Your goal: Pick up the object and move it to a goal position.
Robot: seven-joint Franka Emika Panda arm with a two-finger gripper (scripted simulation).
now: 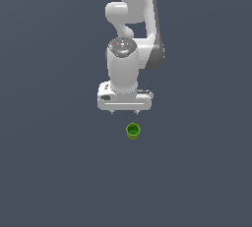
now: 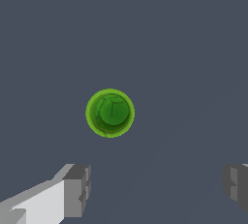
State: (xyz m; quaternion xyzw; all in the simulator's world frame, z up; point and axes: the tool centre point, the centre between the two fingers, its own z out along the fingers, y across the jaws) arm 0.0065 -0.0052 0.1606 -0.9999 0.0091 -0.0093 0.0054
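The object [image 1: 133, 131] is a small bright green cup standing upright on the dark grey floor, with a darker green hollow. The wrist view looks straight down into the object [image 2: 110, 113]. My white gripper [image 1: 124, 112] hangs above the floor, a short way beyond the cup in the exterior view and not touching it. It is open, and its two grey fingertips [image 2: 77, 189] stand far apart with nothing between them. The cup lies outside the gap between them.
The white arm [image 1: 133, 19] rises behind the gripper toward the top of the exterior view. Plain dark grey floor [image 1: 54, 172] surrounds the cup on all sides.
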